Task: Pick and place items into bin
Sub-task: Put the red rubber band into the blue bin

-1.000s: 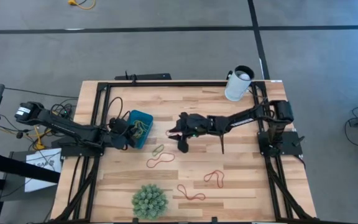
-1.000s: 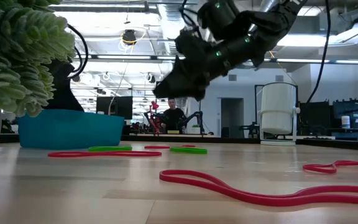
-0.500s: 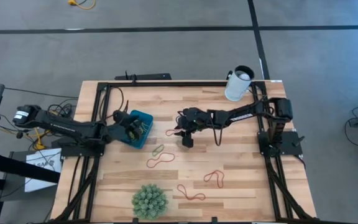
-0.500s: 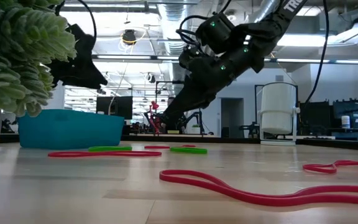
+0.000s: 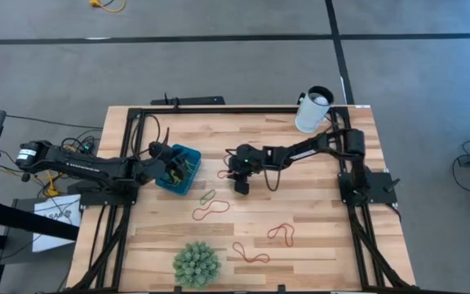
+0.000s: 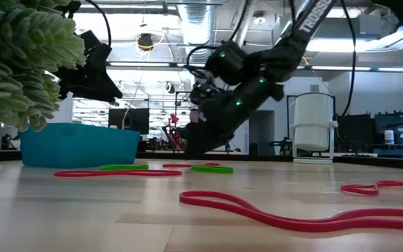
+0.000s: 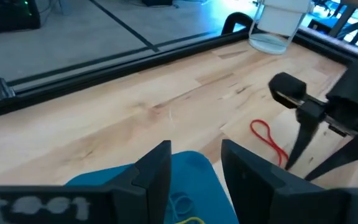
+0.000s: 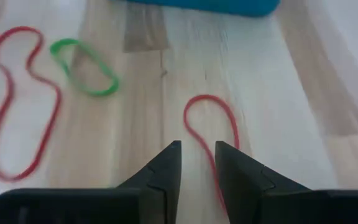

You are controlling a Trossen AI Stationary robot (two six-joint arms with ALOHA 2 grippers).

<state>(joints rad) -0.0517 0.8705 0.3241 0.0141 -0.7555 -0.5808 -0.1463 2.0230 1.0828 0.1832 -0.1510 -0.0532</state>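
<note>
The teal bin point(image 5: 179, 169) sits at the table's left and holds several bands point(image 7: 185, 206). My left gripper point(image 7: 194, 149) hovers open above the bin point(image 7: 166, 186). My right gripper point(image 8: 197, 149) is open and low over the table, pointing down. Its fingers straddle the end of a small red band loop point(image 8: 211, 121) point(image 5: 223, 173) that lies flat just right of the bin. A green band point(image 8: 82, 74) and a long red band point(image 8: 17, 106) lie near it. Two more red bands point(image 5: 281, 234) point(image 5: 251, 255) lie toward the near edge. My right gripper comes from above, with its fingers on either side of one strand of the small red band point(image 8: 216, 180), which lies on the wood. I cannot tell whether the fingertips touch it.
A green spiky ball point(image 5: 196, 263) stands at the near edge, and it looms at the left of the low view point(image 6: 19, 63). A white cup point(image 5: 313, 110) stands at the far right corner. A black frame point(image 5: 219, 109) borders the table. Bare wood lies right of centre.
My right gripper has come down from well above the table to just over the small red band, tipping its fingers downward. My left gripper has risen from low over the bin. No band has moved.
</note>
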